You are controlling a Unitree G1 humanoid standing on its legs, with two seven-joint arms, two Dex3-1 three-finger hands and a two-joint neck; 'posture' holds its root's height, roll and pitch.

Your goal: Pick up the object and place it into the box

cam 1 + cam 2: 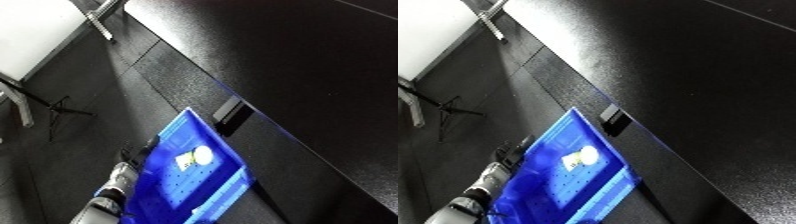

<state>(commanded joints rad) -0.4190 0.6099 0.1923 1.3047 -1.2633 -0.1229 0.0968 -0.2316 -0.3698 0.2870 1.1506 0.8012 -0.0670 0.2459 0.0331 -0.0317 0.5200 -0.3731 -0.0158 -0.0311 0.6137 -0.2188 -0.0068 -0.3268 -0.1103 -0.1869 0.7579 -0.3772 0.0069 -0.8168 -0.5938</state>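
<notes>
The whole view is tilted pretty hard. A big black worktop [302, 65] fills the upper right, matte with a fine grainy texture, and its long edge runs diagonally from the top down toward the lower right. Loads of open surface up there. A small black block-shaped bracket [230, 115] sits right on that edge.

Tucked just under the edge is the bin [169, 192], bright blue plastic, rectangular, with a dotted or perforated floor and raised walls. Its top corner nearly touches the bracket. The object [583, 156] is already lying inside the bin, a small whitish roundish thing with a bit of yellow on it, resting on the floor near the upper half, apart from the walls.

Left of the bin there's dark floor [80, 130], also matte, with some metal stand legs [18, 102] further off, so decent room on that side.

The left hand [135, 154] is black, at the bin's left wall at the end of a silver forearm. I can't tell how its fingers are set or whether it's touching the wall.
</notes>
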